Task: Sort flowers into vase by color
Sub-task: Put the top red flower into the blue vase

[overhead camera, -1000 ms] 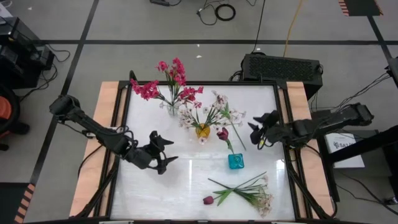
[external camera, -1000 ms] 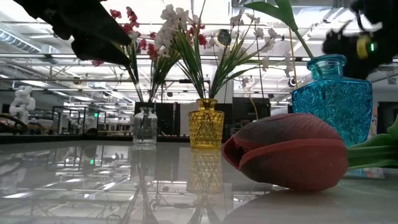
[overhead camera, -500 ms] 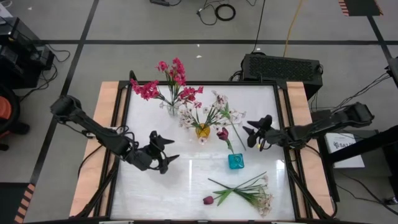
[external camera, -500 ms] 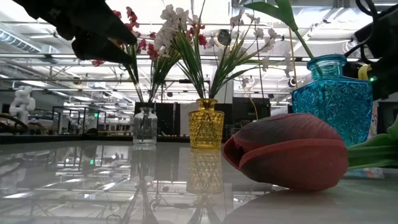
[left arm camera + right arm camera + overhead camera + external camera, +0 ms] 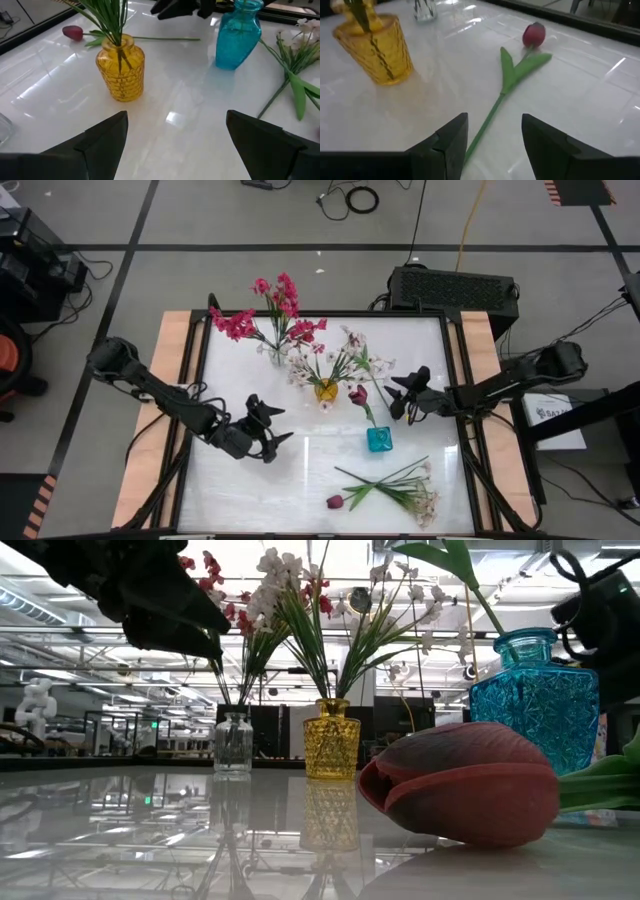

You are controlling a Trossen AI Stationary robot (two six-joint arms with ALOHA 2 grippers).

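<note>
Three vases stand mid-table: a clear one [image 5: 277, 352] with magenta-pink flowers [image 5: 270, 310], a yellow one [image 5: 326, 390] with white flowers [image 5: 345, 362], and a blue one [image 5: 379, 439] with a maroon tulip [image 5: 357, 394]. Another tulip lies flat beside the yellow vase, bud [image 5: 534, 34] away from my right gripper [image 5: 495, 120]. That gripper is open and low, its fingers on either side of the stem's lower end [image 5: 485, 125]. My left gripper [image 5: 285, 425] hovers open left of the vases, holding nothing.
Loose flowers lie at the near right: a maroon tulip [image 5: 335, 502] and white sprigs [image 5: 415, 495], with green stems crossing between them. Bare white tabletop [image 5: 250, 490] spreads at the near left. A dark frame edges the table [image 5: 195, 410].
My right gripper has come down and toward the table's left, closing in on the lying tulip's stem beside the yellow vase. My left gripper has sunk a little and eased toward the vases. Neither gripper's gap has changed, and no flower has moved.
</note>
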